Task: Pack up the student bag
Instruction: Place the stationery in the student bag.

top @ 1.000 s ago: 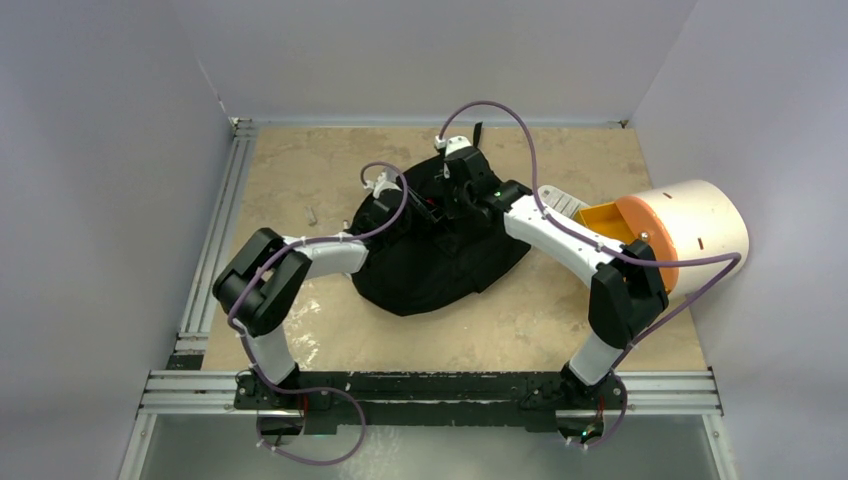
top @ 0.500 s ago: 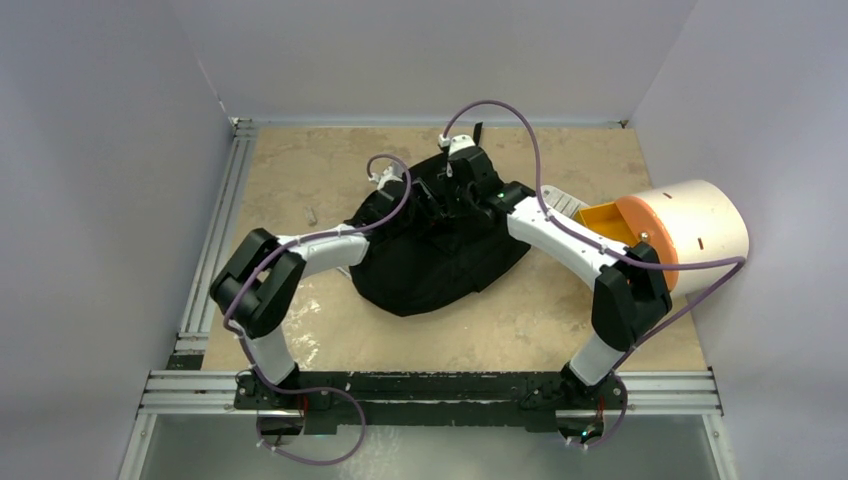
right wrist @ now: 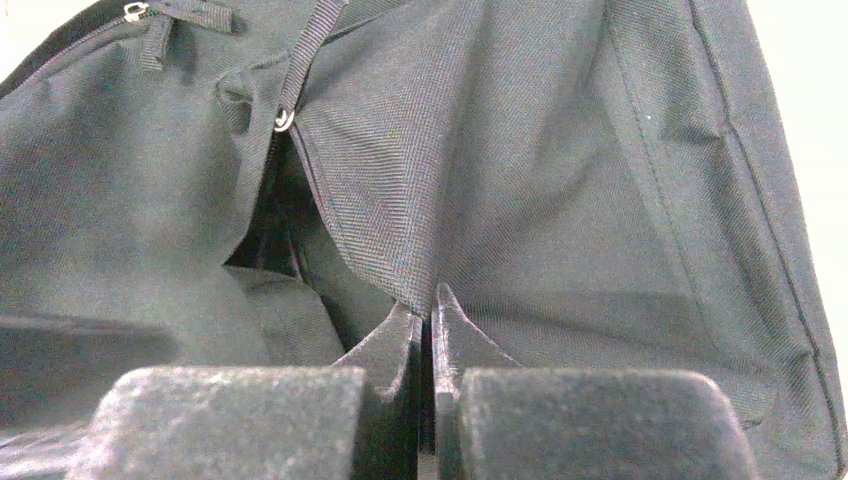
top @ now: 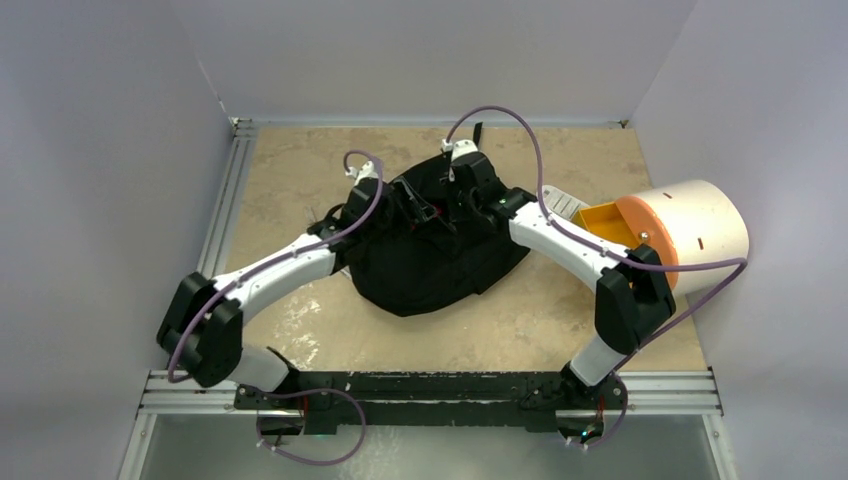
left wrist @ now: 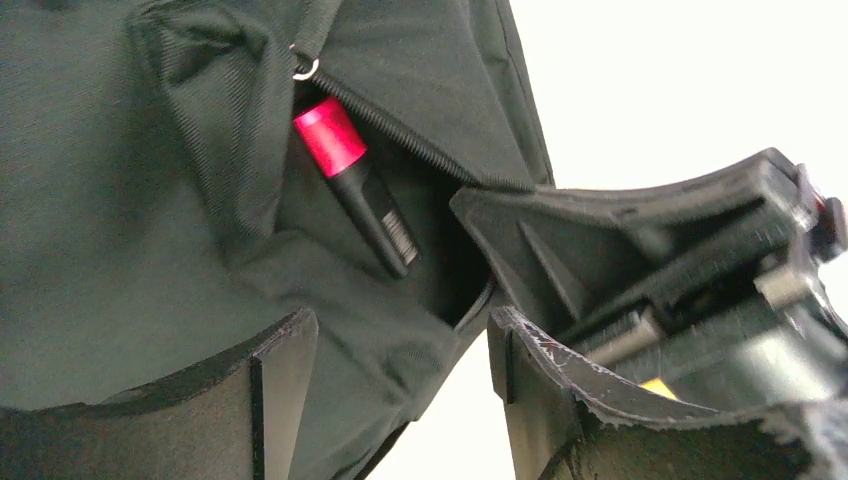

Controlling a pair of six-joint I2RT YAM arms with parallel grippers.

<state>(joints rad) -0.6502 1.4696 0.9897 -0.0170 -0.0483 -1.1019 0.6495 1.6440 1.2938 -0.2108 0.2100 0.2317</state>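
Now the student bag (top: 430,265) slumps mid-table, soft, floppy and probably light; its zipper edge looks the firmest hold. Over it, the right gripper (right wrist: 425,320) pinches a fold of bag fabric, while the left gripper (left wrist: 400,345) gapes wide, empty. Around it are a mottled tan tabletop (top: 300,180) and close grey walls (top: 120,150).

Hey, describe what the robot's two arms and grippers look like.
The left arm and right arm match: white link shells between bulky black joints, each trailing a looping purple cable. The left gripper and right gripper are black, with flat tapering fingers, their edges rough and frayed.
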